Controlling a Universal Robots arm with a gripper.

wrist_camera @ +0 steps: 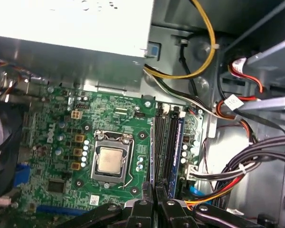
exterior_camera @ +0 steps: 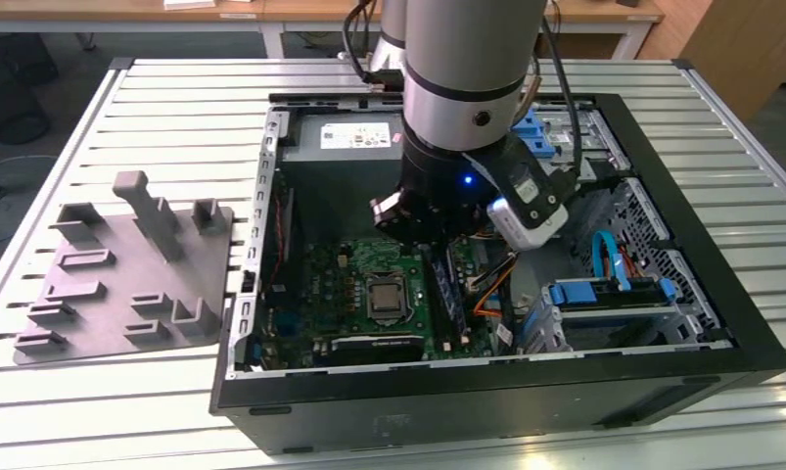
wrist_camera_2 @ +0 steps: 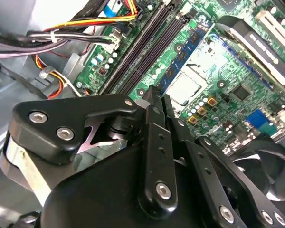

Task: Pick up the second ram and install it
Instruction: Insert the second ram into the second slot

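A white slatted table (exterior_camera: 170, 108) carries an open computer case (exterior_camera: 745, 323), and my claw (wrist_camera: 155, 198) hangs inside it over the green motherboard (wrist_camera: 47, 118). My fingers are pinched close on the second ram (wrist_camera: 153, 152), seen edge-on in the first wrist view, its long axis running in line with the black slots (wrist_camera: 165, 142). I judge it light, stiff and fragile, best held mid-length by its flat faces.
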